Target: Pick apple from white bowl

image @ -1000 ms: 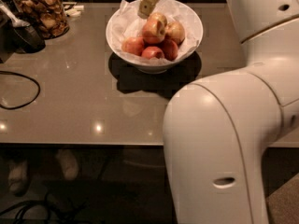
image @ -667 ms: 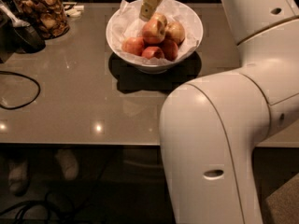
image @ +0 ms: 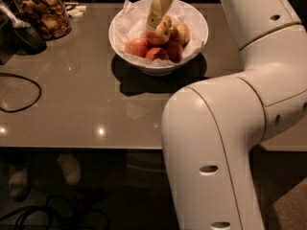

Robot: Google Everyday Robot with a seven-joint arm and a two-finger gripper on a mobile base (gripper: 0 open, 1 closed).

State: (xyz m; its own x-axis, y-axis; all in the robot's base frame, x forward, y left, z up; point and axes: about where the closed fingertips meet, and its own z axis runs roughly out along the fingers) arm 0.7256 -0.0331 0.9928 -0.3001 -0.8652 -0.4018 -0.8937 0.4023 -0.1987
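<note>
- Camera view: the gripper point(image: 153, 24) is up at the top, reaching down into the white bowl point(image: 158, 69).
- The tip of the gripper is right at the top of the apple point(image: 160, 34). It looks like they touch, but the light is dim, so I am not sure.
- I cannot tell if the gripper is spread apart or pressed together.
- The apple is pink-red and yellow. It sits in the middle of the bowl, on top of the pile, just under the gripper.
- A yellow-brown apple point(image: 181, 32) lies just beside the gripper, on its right in the view.
- Three redder apples point(image: 137, 47) lie lower in the bowl, below the gripper's tip and nearer the camera.
- Crinkly white paper point(image: 128, 14) lines the bowl all around the gripper.
- The bowl stands on a shiny grey-brown table point(image: 72, 99).
- A glass jar point(image: 43, 13) of brown snacks stands well apart from the gripper, far to its left in the view.
- A black cable point(image: 29, 87) loops on the table, far from the gripper, at the left edge.
- The big white robot arm point(image: 225, 128) fills the right side and bends up toward the gripper.
</note>
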